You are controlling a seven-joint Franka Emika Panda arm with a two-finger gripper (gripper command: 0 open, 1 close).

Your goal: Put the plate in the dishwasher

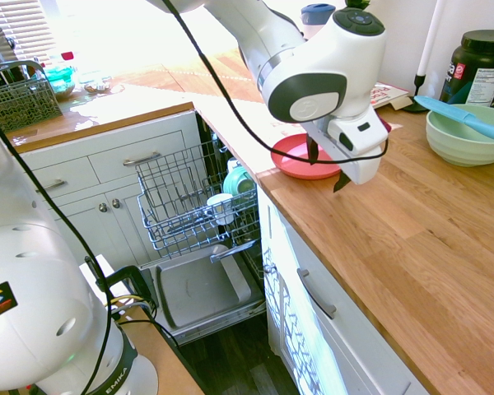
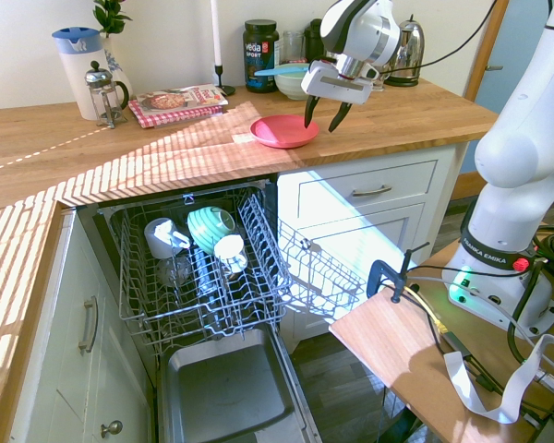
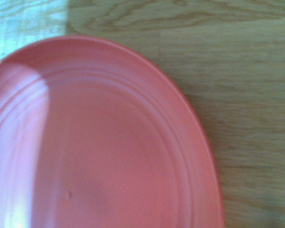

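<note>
Hand (image 2: 324, 113) hangs over table (image 2: 166, 148), fingers spread wide, nothing between them, tips pointing steeply down. Coral-red plate (image 2: 283, 131) flat on table directly below hand, near table's front edge, not touched. Wrist view filled by plate (image 3: 99, 142) on wood grain. Dishwasher (image 2: 203, 305) below and to side of hand, door down, wire rack (image 2: 189, 268) pulled out, cups inside. Pale green bowl (image 1: 468, 133) behind hand.

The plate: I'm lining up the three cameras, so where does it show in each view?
First exterior view: plate at upper centre, on the counter edge, partly behind the gripper.
Second exterior view: plate at upper centre, above the dishwasher.
Wrist view: plate fills the left.
Shared landmark: wooden counter.
</note>
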